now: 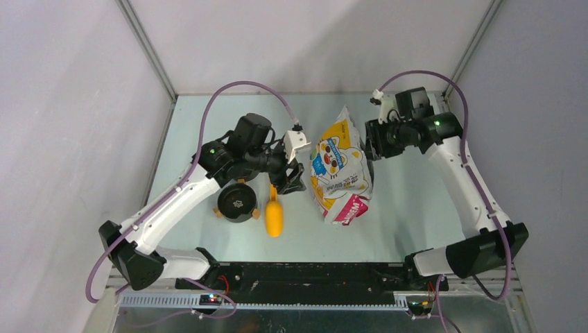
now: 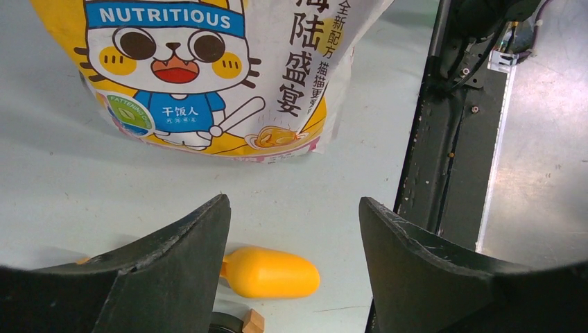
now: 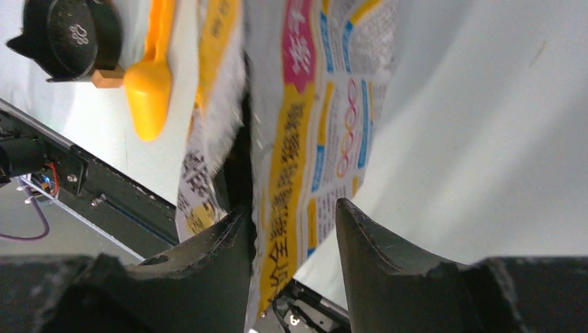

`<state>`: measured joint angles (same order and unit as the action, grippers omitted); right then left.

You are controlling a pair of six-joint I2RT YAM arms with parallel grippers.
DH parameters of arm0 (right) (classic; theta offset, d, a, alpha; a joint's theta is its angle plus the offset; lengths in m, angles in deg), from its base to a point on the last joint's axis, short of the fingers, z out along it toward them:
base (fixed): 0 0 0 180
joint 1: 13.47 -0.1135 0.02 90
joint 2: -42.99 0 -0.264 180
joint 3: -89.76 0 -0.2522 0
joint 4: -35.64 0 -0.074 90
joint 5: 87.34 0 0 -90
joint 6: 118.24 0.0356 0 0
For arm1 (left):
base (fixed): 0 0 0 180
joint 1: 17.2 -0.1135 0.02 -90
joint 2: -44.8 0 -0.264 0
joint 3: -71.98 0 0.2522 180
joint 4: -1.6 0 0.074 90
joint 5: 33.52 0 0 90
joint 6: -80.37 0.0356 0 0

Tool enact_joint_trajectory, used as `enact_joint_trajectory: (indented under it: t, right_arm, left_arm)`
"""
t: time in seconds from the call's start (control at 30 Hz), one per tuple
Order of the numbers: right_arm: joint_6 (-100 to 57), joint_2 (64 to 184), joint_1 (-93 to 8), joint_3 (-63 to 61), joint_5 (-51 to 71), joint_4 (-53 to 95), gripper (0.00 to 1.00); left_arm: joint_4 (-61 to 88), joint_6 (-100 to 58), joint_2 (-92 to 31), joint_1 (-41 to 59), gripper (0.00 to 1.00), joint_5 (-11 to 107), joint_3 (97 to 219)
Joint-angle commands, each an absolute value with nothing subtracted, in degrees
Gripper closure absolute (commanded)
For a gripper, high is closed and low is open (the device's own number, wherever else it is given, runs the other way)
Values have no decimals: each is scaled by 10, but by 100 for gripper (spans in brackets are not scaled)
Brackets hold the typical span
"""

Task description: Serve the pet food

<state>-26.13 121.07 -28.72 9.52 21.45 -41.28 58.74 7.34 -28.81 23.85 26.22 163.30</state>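
No kibble shows in any view. The white, yellow and pink cat-printed bag (image 1: 340, 166) stands upright on the table's middle. It also shows in the left wrist view (image 2: 208, 76) and the right wrist view (image 3: 319, 104). My left gripper (image 1: 290, 179) is open and empty (image 2: 295, 208), above the handle end of the orange scoop (image 1: 274, 216), left of the bag. The scoop's bowl end (image 2: 270, 272) lies on the table between the jaws. My right gripper (image 1: 371, 149) is at the bag's right edge. It is open (image 3: 292, 208), with the bag's wall between the jaws, against the left finger and apart from the right one.
A black round bowl (image 1: 237, 201) with small wooden feet stands just left of the scoop, under my left arm, and shows in the right wrist view (image 3: 69, 31). The black base rail (image 1: 312, 274) runs along the near edge. Grey walls close in the table.
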Motion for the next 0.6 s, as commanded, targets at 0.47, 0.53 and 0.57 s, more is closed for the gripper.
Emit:
enact_joint_trajectory:
  t: [0.47,0.53,0.57]
  right_arm:
    - [-244,1417,-344,339,110,-339,48]
    - [-238,1451,-345,384,100,-336,47]
    - [-232,1475,-345,400,96,-334,47]
  left_arm:
    - [617,127,-233,228,25,313,1625]
    - [633,141,-230,227,26,329,1630]
    - [640,145,-228,225,26,342,1631]
